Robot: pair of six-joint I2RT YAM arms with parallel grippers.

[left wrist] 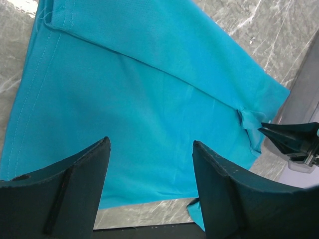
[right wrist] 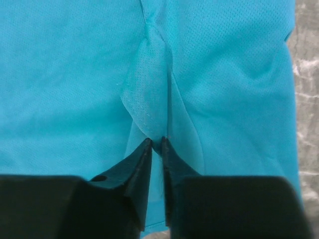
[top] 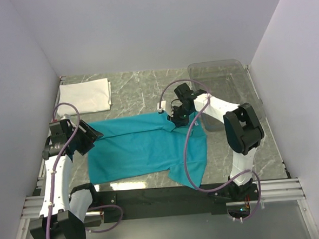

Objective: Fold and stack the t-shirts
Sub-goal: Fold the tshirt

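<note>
A teal t-shirt lies mid-table, pinched by the right gripper

The shirt is spread across the middle of the marbled table, and the right gripper is clenched on a raised ridge of its cloth at the right end. The left gripper hangs over the shirt's left edge, fingers spread, grasping nothing. The white t-shirt sits folded in the far left corner, and a clear bin stands far right.

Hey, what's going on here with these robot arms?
The right gripper is shut on a bunched fold of the teal t-shirt, which lies spread on the table. The left gripper is open at the shirt's left end, gripping nothing. The white t-shirt lies folded in the far left corner; a clear bin sits far right.
</note>
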